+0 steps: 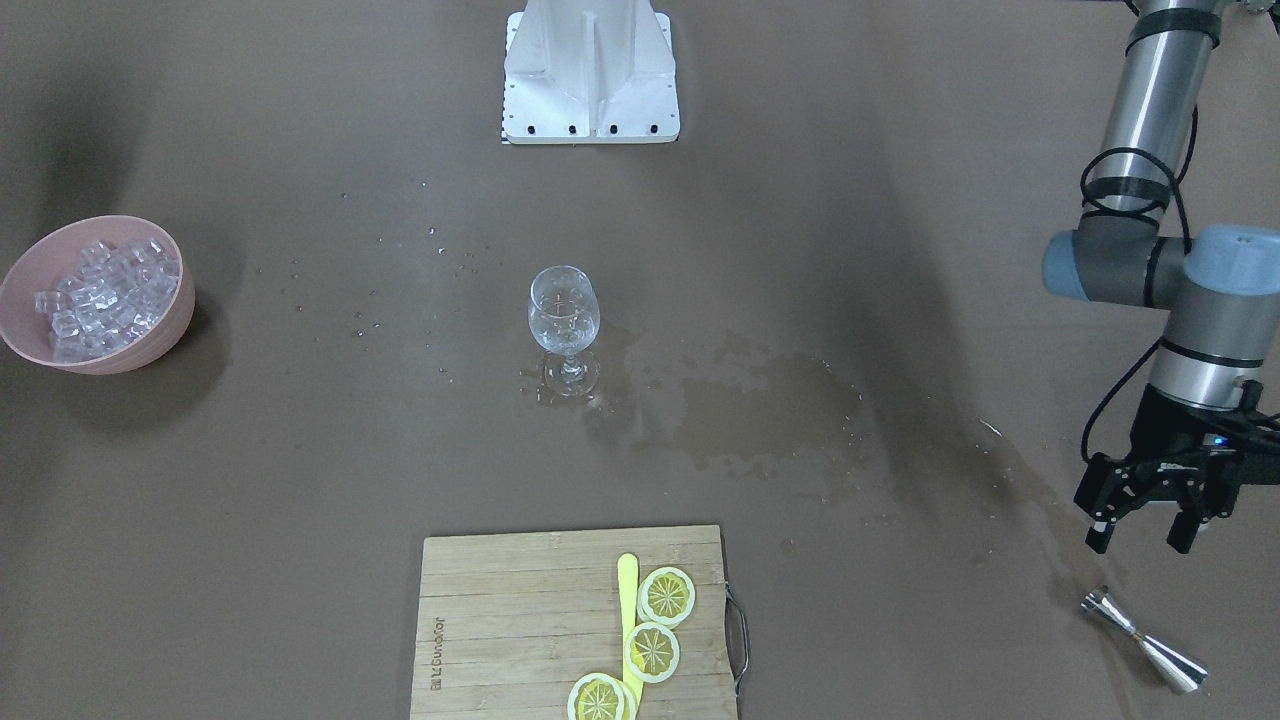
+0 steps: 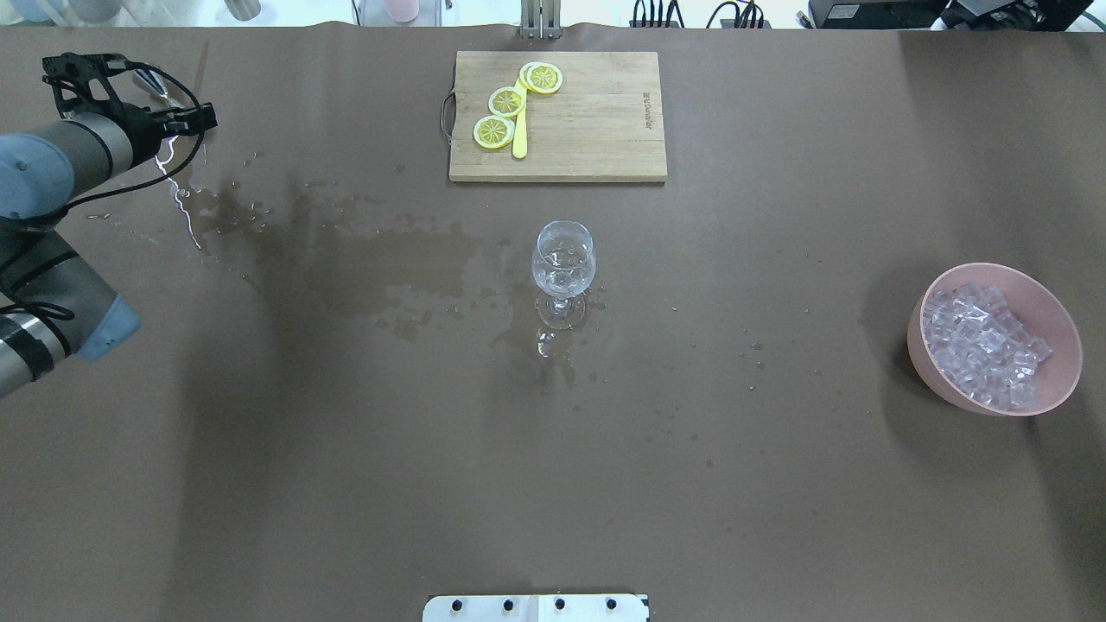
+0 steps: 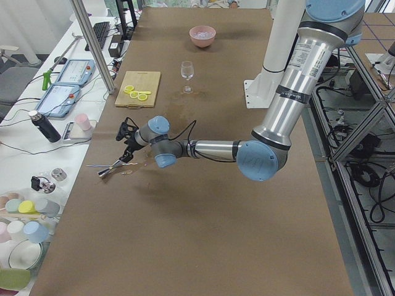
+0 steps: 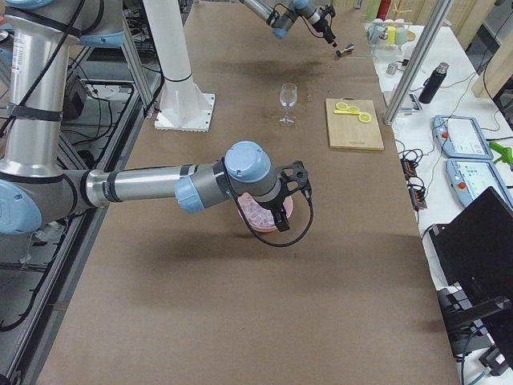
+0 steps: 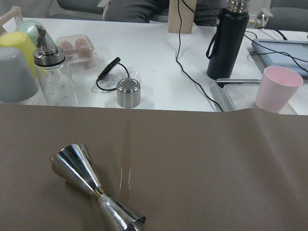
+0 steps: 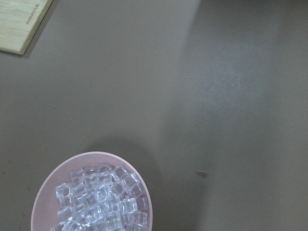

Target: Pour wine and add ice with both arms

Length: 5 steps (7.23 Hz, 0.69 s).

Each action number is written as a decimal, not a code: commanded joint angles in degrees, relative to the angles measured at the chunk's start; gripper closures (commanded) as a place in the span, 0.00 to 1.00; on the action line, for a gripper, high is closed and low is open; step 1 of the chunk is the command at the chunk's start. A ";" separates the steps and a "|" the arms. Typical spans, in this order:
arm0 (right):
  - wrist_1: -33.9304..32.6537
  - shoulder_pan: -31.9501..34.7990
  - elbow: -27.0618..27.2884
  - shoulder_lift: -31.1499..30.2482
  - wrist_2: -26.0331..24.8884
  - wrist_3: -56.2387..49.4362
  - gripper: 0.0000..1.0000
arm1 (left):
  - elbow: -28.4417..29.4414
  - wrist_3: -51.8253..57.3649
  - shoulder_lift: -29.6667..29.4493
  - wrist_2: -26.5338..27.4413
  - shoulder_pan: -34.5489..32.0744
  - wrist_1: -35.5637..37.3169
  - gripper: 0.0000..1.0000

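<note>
Now the left gripper (image 1: 1142,528) hangs empty, fingers spread, near the steel jigger (image 1: 1145,640) lying on its side. The wine (image 1: 563,328) sits low in the stemmed glass (image 1: 565,290) at mid-table, beside a wet spill (image 1: 740,400). The ice (image 1: 105,295) fills the pink bowl (image 1: 165,335) under the right gripper (image 4: 284,210), which is open and empty. The cutting board (image 1: 500,620) bears a mark too small to read.

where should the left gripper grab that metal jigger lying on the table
Probably at the narrow waist of the jigger, where its two cones meet. It lies on its side on the table, so come down from above and close across the waist; the cones flaring out on either side should stop it slipping. The left gripper is open and close by.
</note>
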 commanded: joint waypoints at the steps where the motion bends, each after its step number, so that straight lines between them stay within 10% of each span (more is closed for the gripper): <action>1: -0.17 -0.96 0.56 0.24 -3.76 0.09 0.00 | -6.01 11.70 1.83 -18.39 -10.98 15.30 0.03; 3: -0.35 -5.51 1.78 -0.38 -3.16 6.71 0.00 | -10.25 14.40 5.77 -30.34 -16.28 22.83 0.03; 5: -0.26 -12.18 4.42 -1.34 -3.68 11.77 0.00 | -12.98 5.55 9.22 -31.03 -16.57 22.15 0.14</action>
